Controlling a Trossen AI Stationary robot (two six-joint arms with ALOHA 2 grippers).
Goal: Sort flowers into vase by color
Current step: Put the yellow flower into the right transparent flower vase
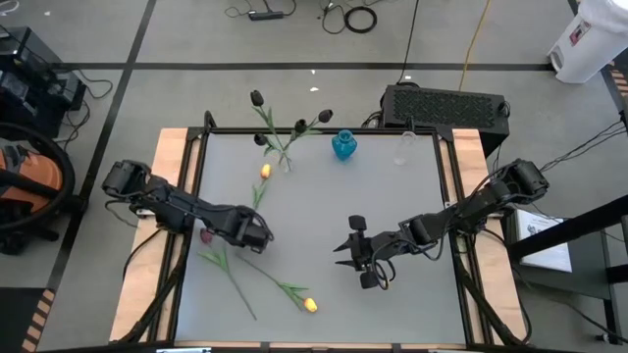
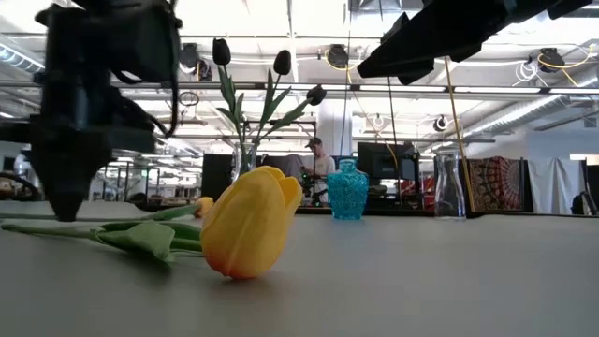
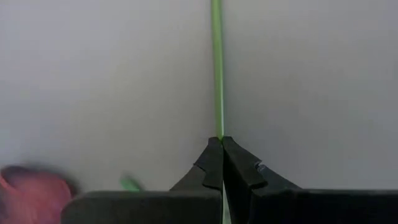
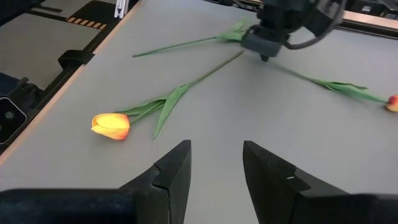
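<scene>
My left gripper (image 1: 263, 235) is down at the table left of centre, shut on a thin green stem (image 3: 217, 74). That stem runs toward the far yellow tulip, which lies flat. A dark red tulip (image 1: 206, 235) lies just behind the gripper. A second yellow tulip (image 1: 265, 171) lies toward the near side. Three black tulips (image 1: 257, 98) stand with their stems in a clear vase (image 1: 286, 162). My right gripper (image 1: 349, 253) hovers open right of centre, touching nothing. My left gripper pinches the tulip's stem (image 3: 219, 132) between its two fingertips (image 3: 211, 163), close to the stem's cut end. The fingers come from above, pointing down. The stem runs straight out from them along the table and lies on the surface (image 2: 37, 227).
A blue vase (image 1: 343, 145) and an empty clear glass vase (image 1: 405, 147) stand at the far edge. A black box (image 1: 446, 103) sits beyond the table. Wooden boards and rails (image 1: 182, 176) flank the grey mat. A person sits in the room behind.
</scene>
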